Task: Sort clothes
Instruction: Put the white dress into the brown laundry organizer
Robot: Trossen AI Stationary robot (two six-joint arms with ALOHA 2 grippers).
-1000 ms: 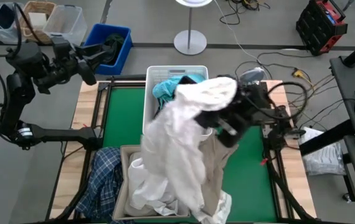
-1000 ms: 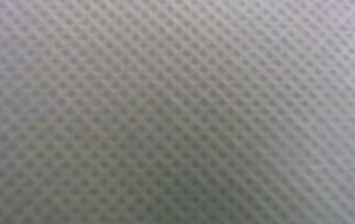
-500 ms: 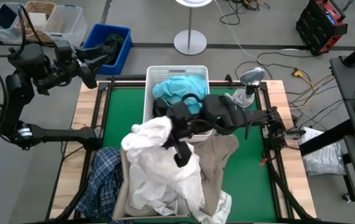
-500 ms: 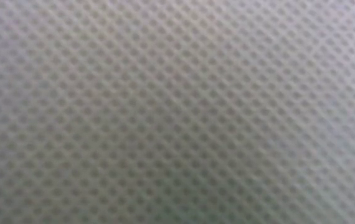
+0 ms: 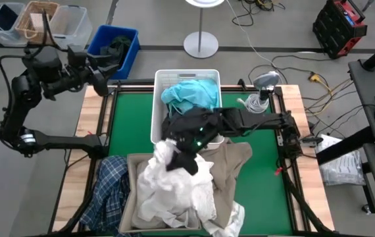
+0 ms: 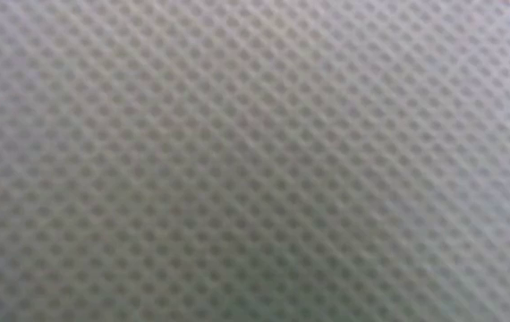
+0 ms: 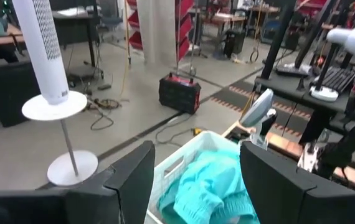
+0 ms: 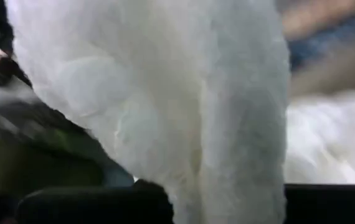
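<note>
High view, right gripper (image 5: 174, 157) clamping white garment (image 5: 168, 181)

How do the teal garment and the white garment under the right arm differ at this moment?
The teal garment lies loose in the white basket at the table's far side; the white garment is heaped on the pile nearer the front. The teal garment is untouched, while the right end effector is shut on the white garment. The teal one is bunched small; the white one spreads wider. Both are soft, crumpled clothes.
</note>
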